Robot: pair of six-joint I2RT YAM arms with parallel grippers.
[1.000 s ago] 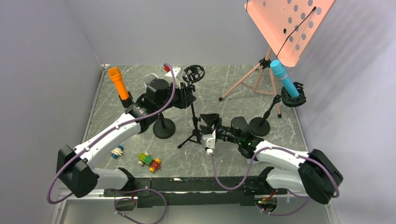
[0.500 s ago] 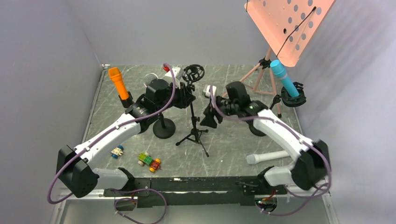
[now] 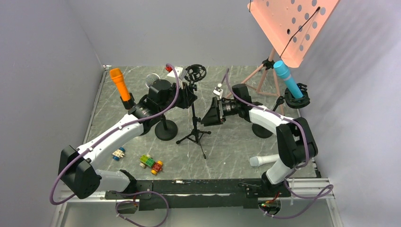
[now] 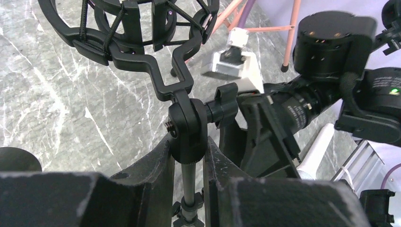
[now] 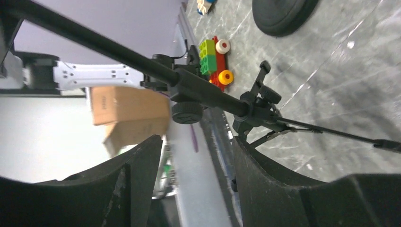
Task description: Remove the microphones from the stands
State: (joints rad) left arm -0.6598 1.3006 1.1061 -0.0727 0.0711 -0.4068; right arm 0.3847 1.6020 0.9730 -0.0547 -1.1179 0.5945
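My table (image 3: 142, 94) is grey marble veined in white, and the tripod stand (image 3: 194, 118) is all black. I see an orange microphone (image 3: 120, 85), a turquoise microphone (image 3: 287, 78) and a white microphone (image 3: 265, 160). The music desk (image 3: 293, 26) is salmon pink, dotted with holes; the toy car (image 3: 152, 163) is green, red and yellow.

Grey marble-veined tabletop (image 3: 236, 142), plain pale lilac walls (image 3: 156, 28) on three sides, soft even light

Reaches forward and inward with the left arm (image 3: 113, 135), pinching the left gripper (image 4: 188, 147) tight on the stand (image 4: 188, 124) at its swivel joint. Holds the right arm (image 3: 279, 125) bent sharply at the elbow, wrist turned sideways, right gripper (image 5: 194, 151) spread wide, aimed leftward.
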